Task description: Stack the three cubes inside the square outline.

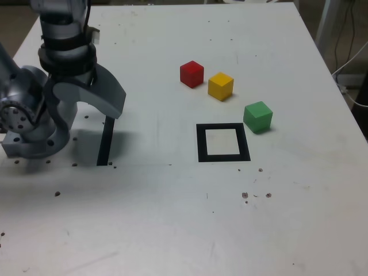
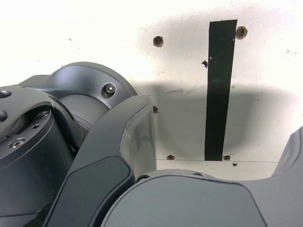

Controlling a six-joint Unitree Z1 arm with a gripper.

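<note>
Currently we saw the gripper folded over the arm's base at the exterior view's left, finger state unclear, red cube, yellow cube, green cube loose beyond the empty square outline, black strip beneath the wrist.

The big white table has lots of bare room in front and in the middle. The thick black square outline with a white centre has nothing inside it, so the way down into it is open.

Three small blocks sit in a slanted row behind it. The little green cube is just beside the square's far corner on the exterior view's right. The little yellow cube and the little red cube sit close together with only a thin gap between them.

The folded grey robot arm fills the exterior view's left side, over the straight black strip.
</note>
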